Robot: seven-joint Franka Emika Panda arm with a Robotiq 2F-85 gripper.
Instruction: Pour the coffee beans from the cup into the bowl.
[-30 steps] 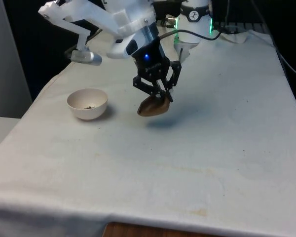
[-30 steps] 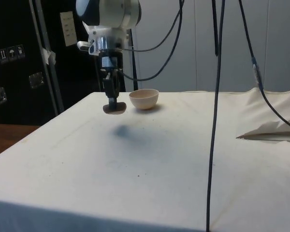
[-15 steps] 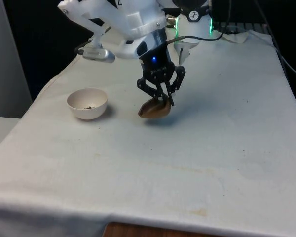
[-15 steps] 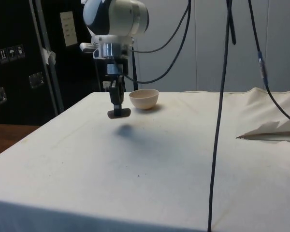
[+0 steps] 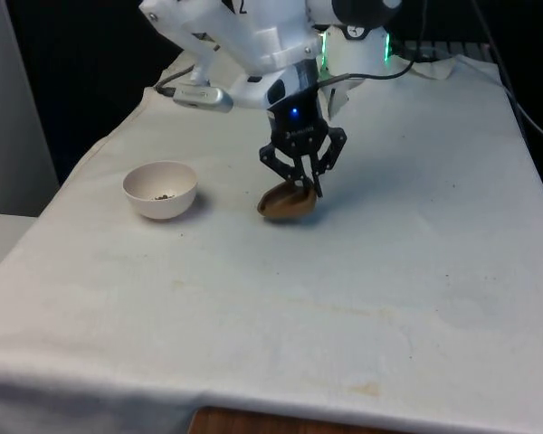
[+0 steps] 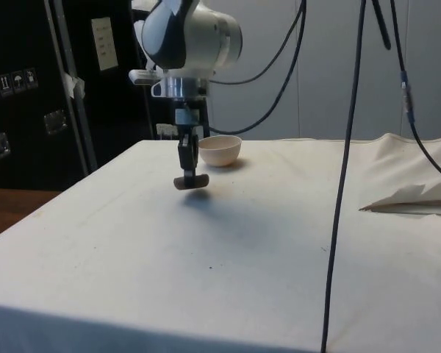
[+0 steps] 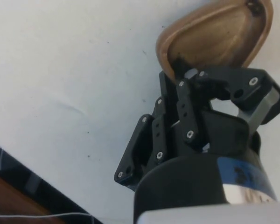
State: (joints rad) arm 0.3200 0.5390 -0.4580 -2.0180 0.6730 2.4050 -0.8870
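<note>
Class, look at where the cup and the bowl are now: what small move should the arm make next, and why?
Probably lower the brown cup onto the cloth and let go. The end effector grips its rim just above the cloth, the cup looks empty, and beans already lie in the bowl.

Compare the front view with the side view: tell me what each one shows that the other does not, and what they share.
Front view alone: dark coffee beans lying inside the round white bowl, and the brown cup's tilted, rounded body.
Side view alone: the bowl's outside wall, its bottom hidden, the cup edge-on as a dark flat shape close above the white tablecloth, and grey wall panels behind.
Both: the black gripper shut on the cup's rim, apart from the bowl.
</note>
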